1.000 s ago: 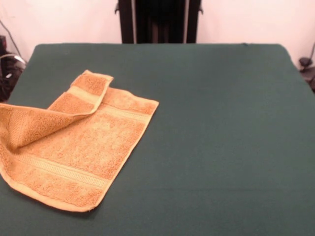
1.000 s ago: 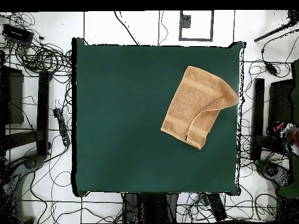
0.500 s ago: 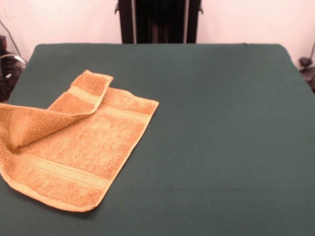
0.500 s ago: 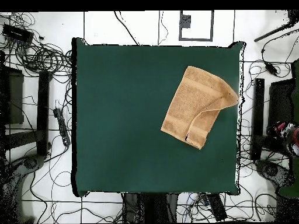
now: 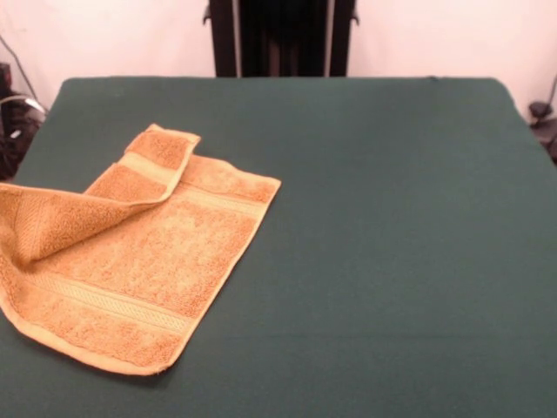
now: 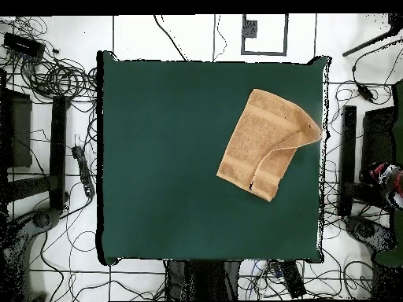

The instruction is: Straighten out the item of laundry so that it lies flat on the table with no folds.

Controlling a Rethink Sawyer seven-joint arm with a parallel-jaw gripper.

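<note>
No gripper shows in the front view, and there is no telling how its fingers stand.

Front view first: one towel (image 5: 130, 261), one table (image 5: 392, 244). The towel is golden-orange terry and sits at the left side of the green cloth, set at a slant. It's not flat. One corner is folded back over the body, making a raised flap along the left, and that flap runs to the picture's left edge, where the towel is cut off. Two paler woven bands cross it, one near each end.

Overhead now: again one towel (image 6: 260, 145) on one table (image 6: 173, 157), here near the right edge, and its folded corner reaches almost to that edge. A dark speck sits by the fold, too small to make out. Cables litter the floor all round.
</note>
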